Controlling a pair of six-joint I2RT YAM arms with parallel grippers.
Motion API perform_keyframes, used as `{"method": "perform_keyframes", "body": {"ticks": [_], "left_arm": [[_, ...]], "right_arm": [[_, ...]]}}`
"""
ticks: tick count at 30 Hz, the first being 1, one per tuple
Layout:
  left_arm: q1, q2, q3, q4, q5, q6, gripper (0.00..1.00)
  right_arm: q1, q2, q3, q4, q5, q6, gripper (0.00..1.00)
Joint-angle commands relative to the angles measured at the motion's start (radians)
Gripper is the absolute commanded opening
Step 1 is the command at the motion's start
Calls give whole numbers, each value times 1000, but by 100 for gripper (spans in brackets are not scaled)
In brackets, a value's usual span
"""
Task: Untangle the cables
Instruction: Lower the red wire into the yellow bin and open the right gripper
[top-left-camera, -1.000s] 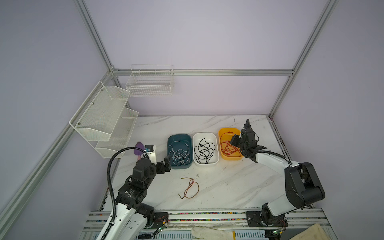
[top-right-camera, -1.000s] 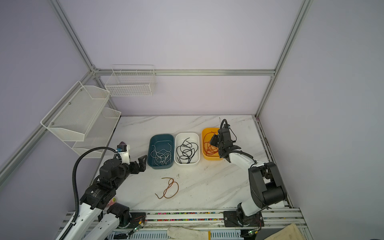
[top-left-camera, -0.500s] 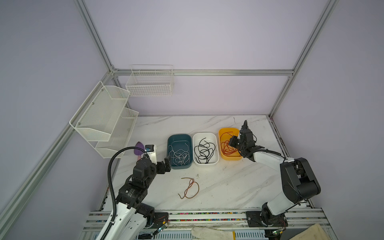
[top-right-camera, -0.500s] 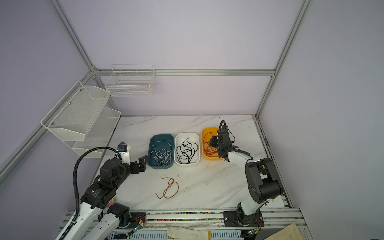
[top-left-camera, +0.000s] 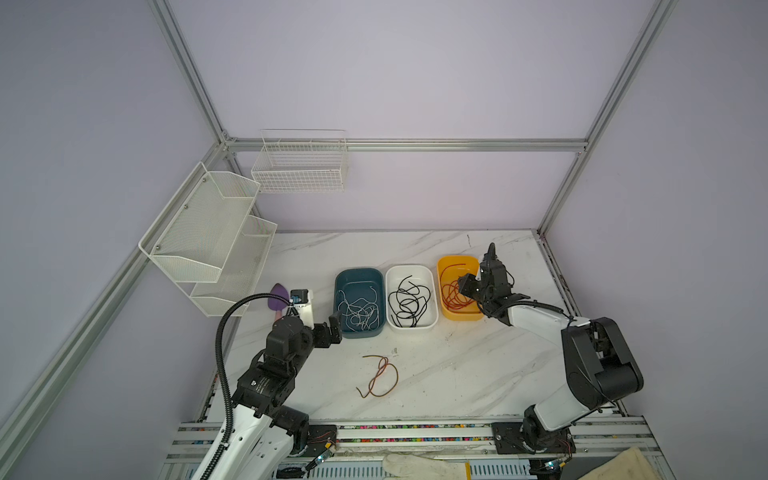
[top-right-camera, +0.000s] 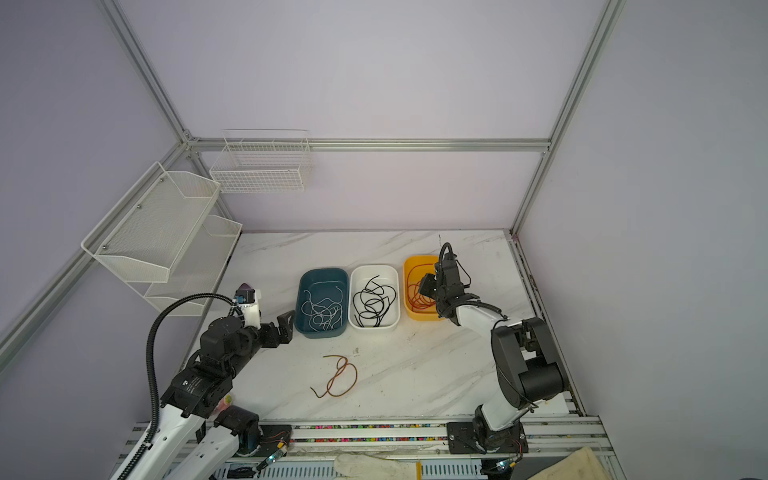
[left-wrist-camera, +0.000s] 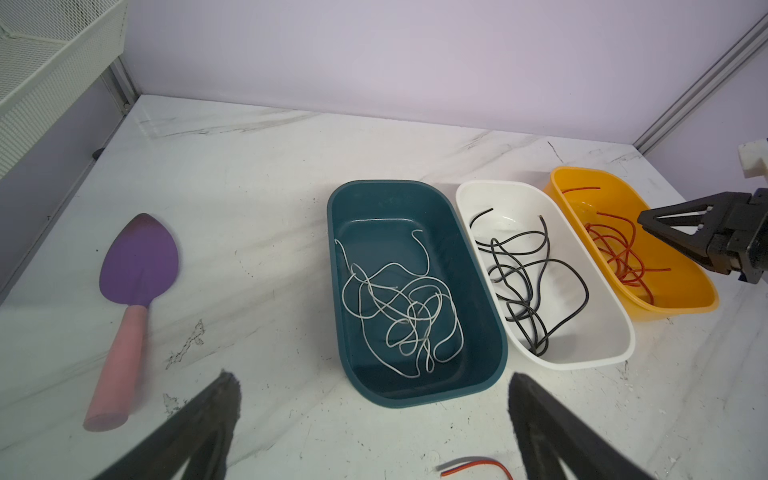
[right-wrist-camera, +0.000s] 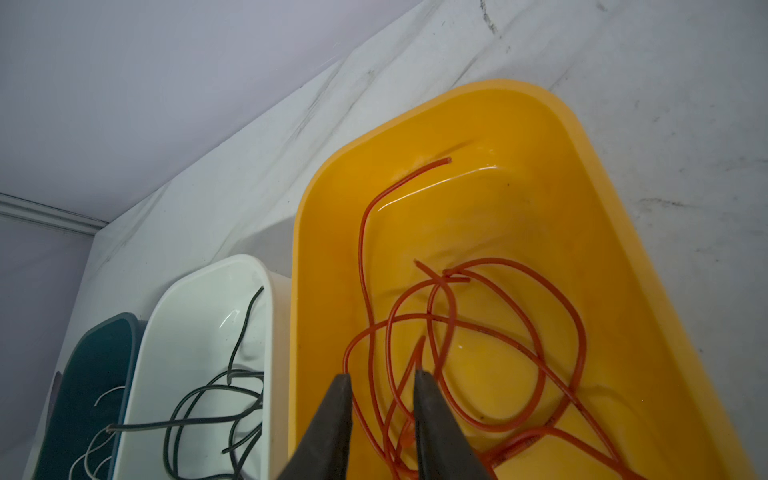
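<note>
While the right gripper (right-wrist-camera: 382, 376) hangs above the yellow bin (right-wrist-camera: 590, 199), its jaws stand a narrow gap apart. A strand of the orange-red cables (right-wrist-camera: 453, 316) shows at the fingertips (right-wrist-camera: 340, 386), not clamped; whether it brushes a pad I cannot tell. The left gripper (left-wrist-camera: 372, 382) is spread wide and empty over the marble table (top-left-camera: 478, 374), just before the teal bin (left-wrist-camera: 374, 199) of white cables (left-wrist-camera: 399, 307). The white bin (left-wrist-camera: 511, 195) holds black cables (left-wrist-camera: 528, 282), and one brown-orange cable (top-left-camera: 380, 376) lies loose on the table.
</note>
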Motion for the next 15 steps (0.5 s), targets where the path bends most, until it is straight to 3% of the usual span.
{"method": "perform_keyframes", "body": {"ticks": [1,8,15], "left_arm": [[-7,-1,-34,36,8,0,100],[-7,-2,-34,36,8,0,100],[-7,-1,-34,36,8,0,100]], "right_arm": [[-6,-56,-6,2,-6,6,33],[-8,-136,-13,-38,-40,-20,54],[2,-154,-82,-7,-297,-23,73]]}}
